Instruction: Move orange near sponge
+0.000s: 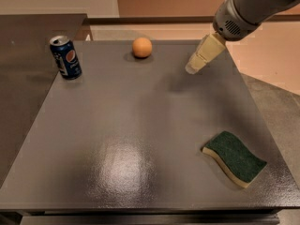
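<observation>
While gripper (191, 69) hovers apart from orange (142, 47), jaws wide open.

Hand (192, 69) right of orange (142, 47)

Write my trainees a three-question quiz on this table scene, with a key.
1. True or false: the sponge lies near the front right corner of the table, apart from the orange.
2. What stands at the far left? A) soda can B) cup C) bowl
3. Where is the gripper?
Key: 1 true. 2 A. 3 Above the table's far right part, to the right of the orange, not touching it.
</observation>
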`<action>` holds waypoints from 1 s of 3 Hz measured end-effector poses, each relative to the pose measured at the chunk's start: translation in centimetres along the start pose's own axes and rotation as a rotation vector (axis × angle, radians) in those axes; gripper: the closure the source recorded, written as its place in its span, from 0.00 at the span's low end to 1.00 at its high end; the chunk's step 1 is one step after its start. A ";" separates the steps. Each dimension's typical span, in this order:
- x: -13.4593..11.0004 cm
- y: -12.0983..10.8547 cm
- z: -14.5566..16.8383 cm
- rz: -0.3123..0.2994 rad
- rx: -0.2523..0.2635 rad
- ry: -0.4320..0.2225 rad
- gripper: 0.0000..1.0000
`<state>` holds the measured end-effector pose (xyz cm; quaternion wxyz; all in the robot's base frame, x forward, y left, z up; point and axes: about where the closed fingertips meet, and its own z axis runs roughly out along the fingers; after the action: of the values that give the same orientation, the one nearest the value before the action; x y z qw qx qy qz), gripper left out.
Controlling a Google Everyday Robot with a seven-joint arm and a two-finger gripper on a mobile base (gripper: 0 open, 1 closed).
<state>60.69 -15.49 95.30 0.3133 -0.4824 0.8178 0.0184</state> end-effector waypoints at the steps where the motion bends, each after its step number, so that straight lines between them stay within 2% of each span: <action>1: -2.9 -2.2 4.2 0.031 -0.018 -0.061 0.00; 3: -7.9 -4.5 11.1 0.079 -0.065 -0.136 0.00</action>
<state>72.48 -8.04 91.82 0.3514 -0.4571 0.8120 0.0900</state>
